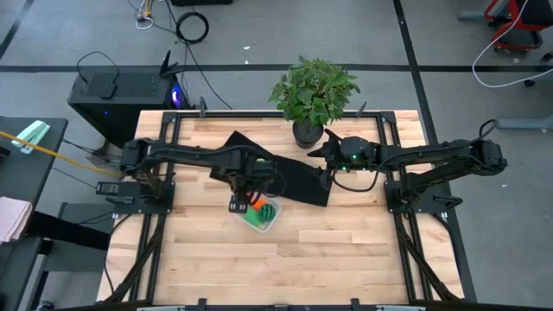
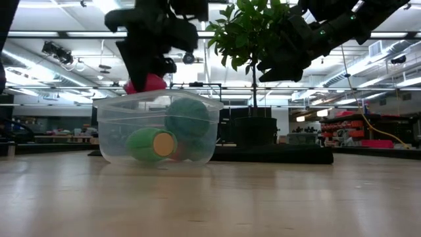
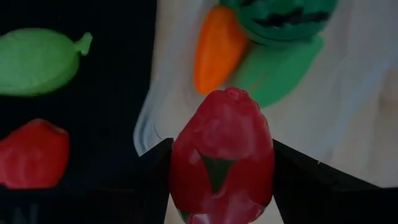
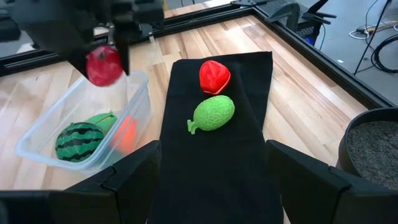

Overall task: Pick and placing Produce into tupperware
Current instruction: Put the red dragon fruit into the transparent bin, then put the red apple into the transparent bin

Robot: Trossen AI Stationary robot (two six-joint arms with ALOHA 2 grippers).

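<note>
Gripping a red produce piece [image 3: 222, 158] between its two fingers, the left gripper [image 1: 239, 197] hangs just over the rim of the tupperware [image 4: 37, 138], at the edge nearest the black cloth mat [image 4: 211, 168]. Inside the clear container lie a dark striped green piece [image 4: 78, 141], an orange carrot [image 3: 217, 48] and another green piece [image 3: 283, 70], leaving open room on the side under the held fruit. On the mat, clear of the container's wall, a second red piece [image 4: 214, 75] and a pale green piece [image 4: 213, 114] sit just beside each other with bare cloth around them. The right gripper [image 4: 211, 186] waits with its fingers spread and empty above the mat's far end, near the potted plant [image 1: 312, 93], well apart from the container. The wooden table [image 1: 346, 250] is bare toward its front edge, framed by a dark metal rail. Beyond it the floor is grey, with cables and a black computer case [image 1: 121, 91]; the low view shows a workshop with ceiling lights behind. No writing can be read anywhere.
</note>
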